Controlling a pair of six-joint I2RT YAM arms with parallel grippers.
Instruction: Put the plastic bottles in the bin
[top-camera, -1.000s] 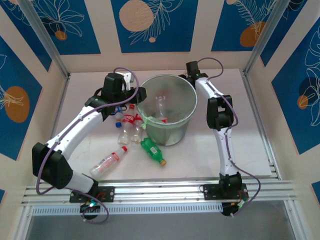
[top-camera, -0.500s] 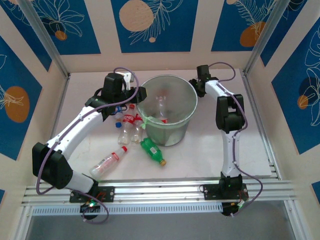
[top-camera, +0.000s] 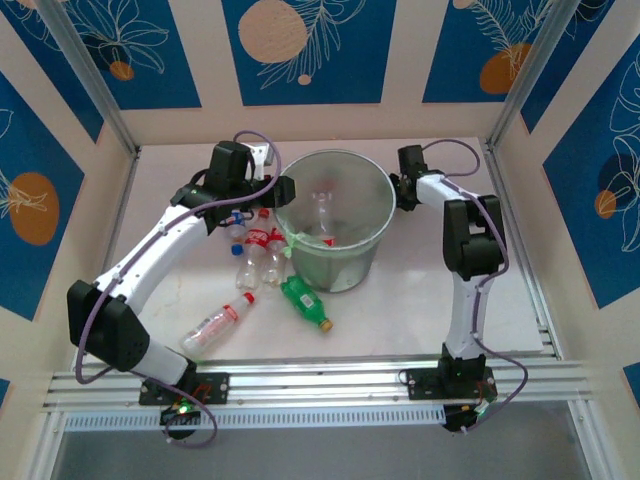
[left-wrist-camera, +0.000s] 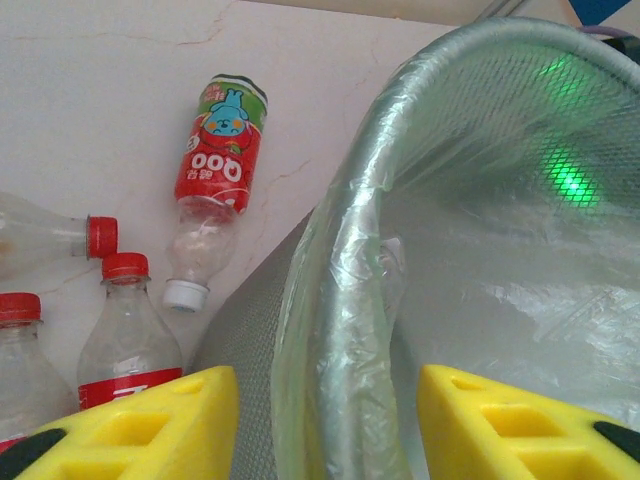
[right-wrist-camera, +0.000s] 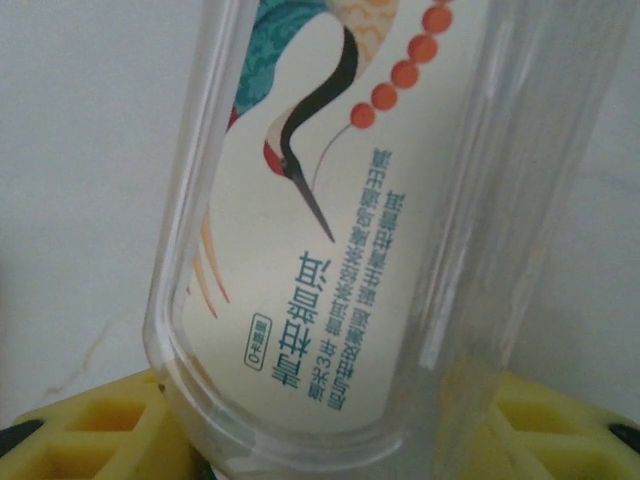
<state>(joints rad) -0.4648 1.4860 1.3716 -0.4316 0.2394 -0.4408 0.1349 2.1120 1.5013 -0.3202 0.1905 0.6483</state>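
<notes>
Right jaws pinch a crane-labelled bottle (right-wrist-camera: 330, 200) beside the bin (top-camera: 345, 155), left jaws gape astride its rim; one bottle (top-camera: 322, 210) lies inside, several bottles (top-camera: 258, 250) still to bin lie on the tabletop (top-camera: 400, 310).

I see the bin (left-wrist-camera: 335, 300) as grey metal with a fine mesh grain, its rim wrapped in crinkled, glossy film. The clear bottle (right-wrist-camera: 440, 230) is smooth, shiny plastic carrying a printed label. The yellow fingers (left-wrist-camera: 130, 420) look like matt moulded plastic. The table (left-wrist-camera: 100, 90) is pale and matt, with hairline cracks.
</notes>
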